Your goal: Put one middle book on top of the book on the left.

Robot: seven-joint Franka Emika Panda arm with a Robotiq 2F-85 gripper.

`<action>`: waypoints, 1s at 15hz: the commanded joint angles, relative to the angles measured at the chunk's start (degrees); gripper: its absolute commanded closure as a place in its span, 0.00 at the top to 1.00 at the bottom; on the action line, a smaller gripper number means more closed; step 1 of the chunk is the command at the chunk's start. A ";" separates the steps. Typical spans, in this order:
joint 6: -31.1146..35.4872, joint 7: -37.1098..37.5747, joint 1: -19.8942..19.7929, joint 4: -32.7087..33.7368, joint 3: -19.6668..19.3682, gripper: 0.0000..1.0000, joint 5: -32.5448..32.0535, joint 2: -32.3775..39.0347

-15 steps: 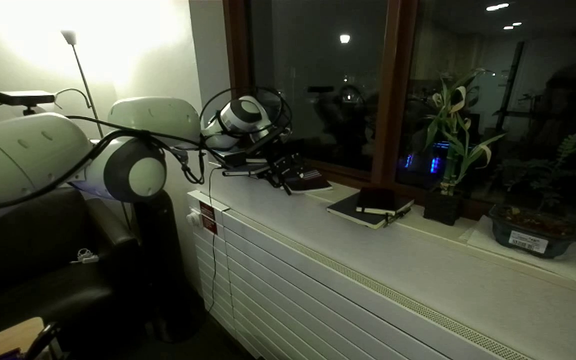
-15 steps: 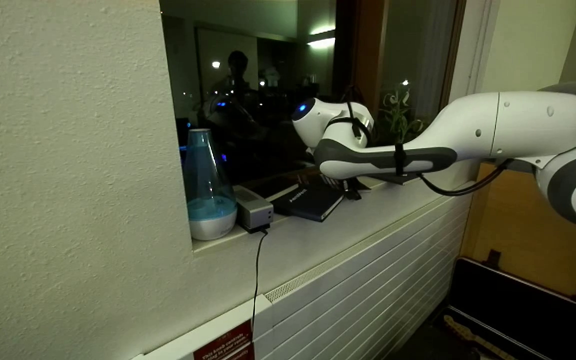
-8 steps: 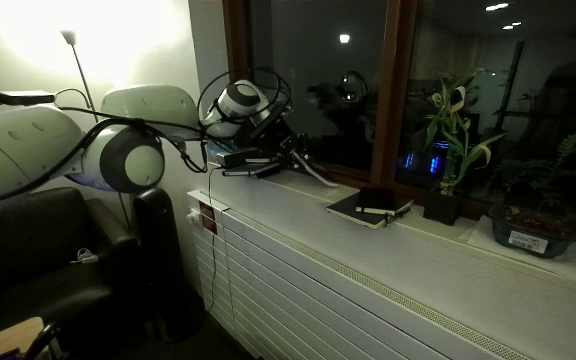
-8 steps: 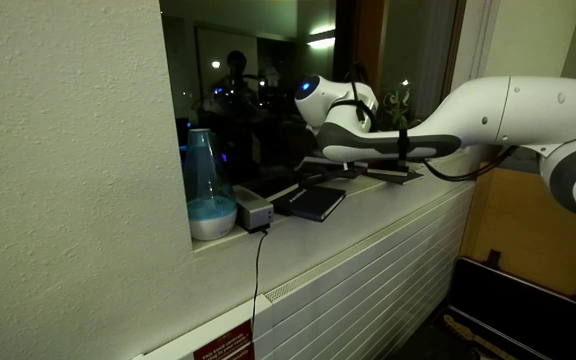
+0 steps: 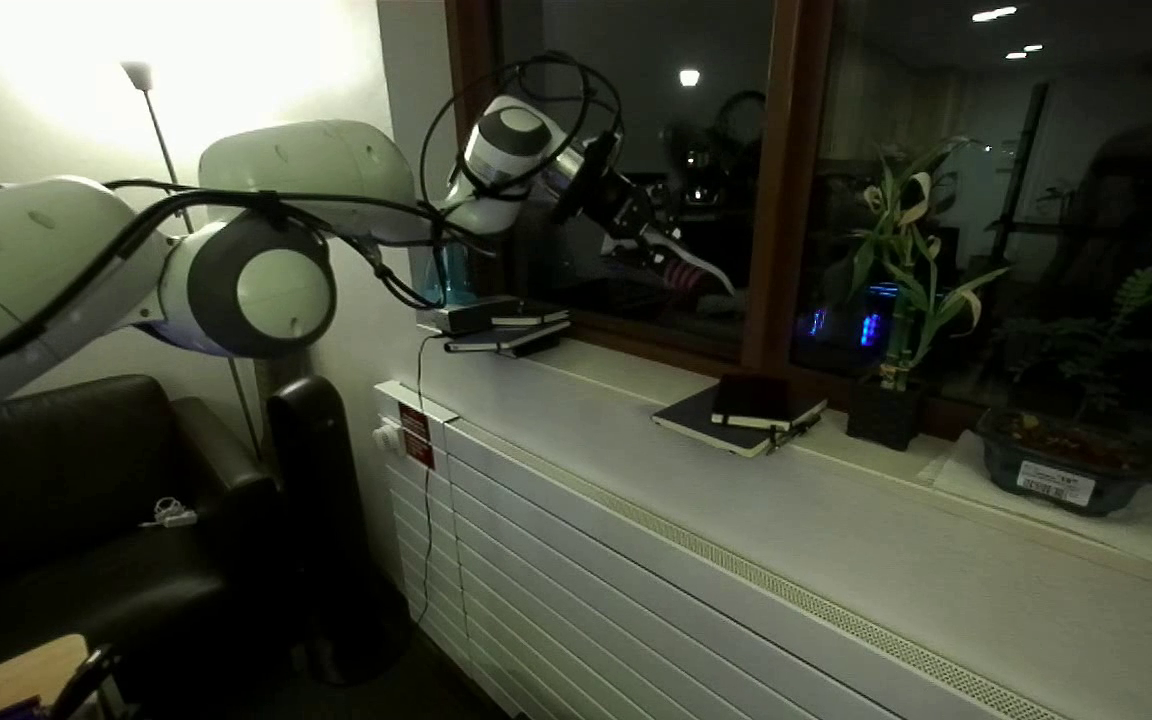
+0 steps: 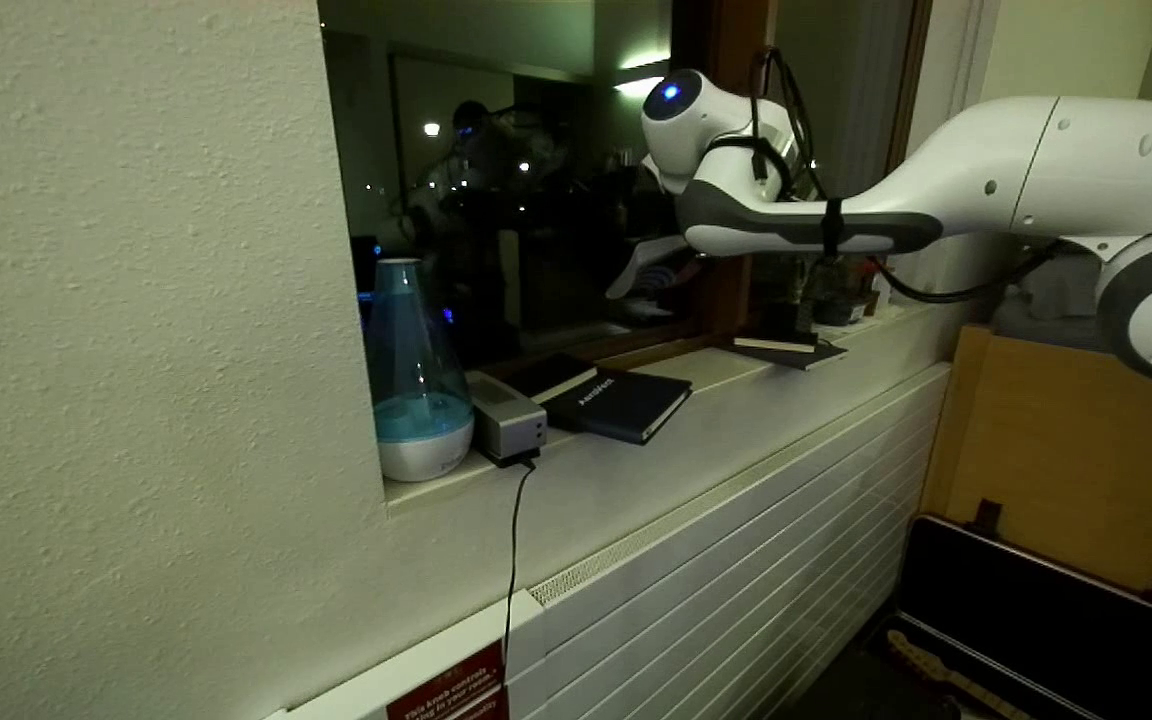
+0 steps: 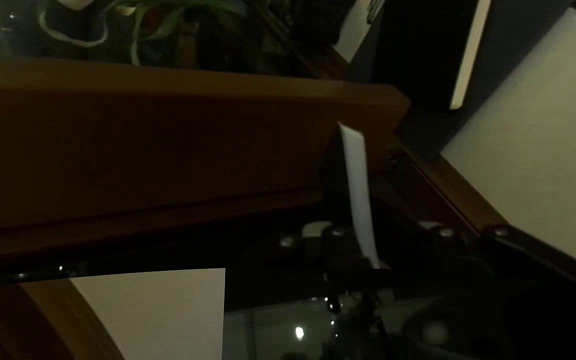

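Observation:
The middle book, dark with a pale page edge [image 5: 702, 263], hangs in the air before the window, gripped by my gripper [image 5: 648, 232]. It tilts downward away from the jaws. A striped patch shows just below it; whether this is its cover or a reflection I cannot tell. In the wrist view its page edge [image 7: 359, 190] stands out from the dark fingers, which are hard to make out. On the sill, the book on the left [image 6: 616, 400] is a dark notebook with white lettering, well below and left of my gripper. In that exterior view the arm hides the jaws.
A black book [image 5: 761, 398] rests on a larger dark notebook [image 5: 686, 420] at the right, near a potted bamboo [image 5: 891, 300]. Beside the left book stand a grey box [image 6: 506, 415] and a blue humidifier [image 6: 426, 400]. A wooden window post [image 5: 786, 220] is close to the held book.
The jaws have closed on the middle book, which lay on the sill a second ago. Gripper and book have risen and shifted right toward the window post. The other books have not moved.

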 commanded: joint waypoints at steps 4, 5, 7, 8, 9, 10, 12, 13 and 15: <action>5.71 -2.42 -0.96 -0.19 -0.16 0.04 -0.34 -0.46; 5.91 -3.01 -0.97 -0.25 0.06 0.40 -0.11 -0.56; 6.33 -3.61 -0.97 -0.27 0.26 0.46 0.04 -0.64; 6.63 -3.69 -0.95 -0.27 0.34 0.51 0.05 -0.66; 7.13 -3.77 -0.93 -0.27 0.48 0.59 0.10 -0.68; 7.64 -3.81 -0.90 -0.26 0.56 0.65 0.14 -0.68; 8.37 -3.97 -0.82 -0.25 0.74 0.78 0.24 -0.71; 8.66 -4.03 -0.79 -0.25 0.93 0.84 0.34 -0.71; 8.86 -4.26 -0.67 -0.24 1.43 0.97 0.56 -0.72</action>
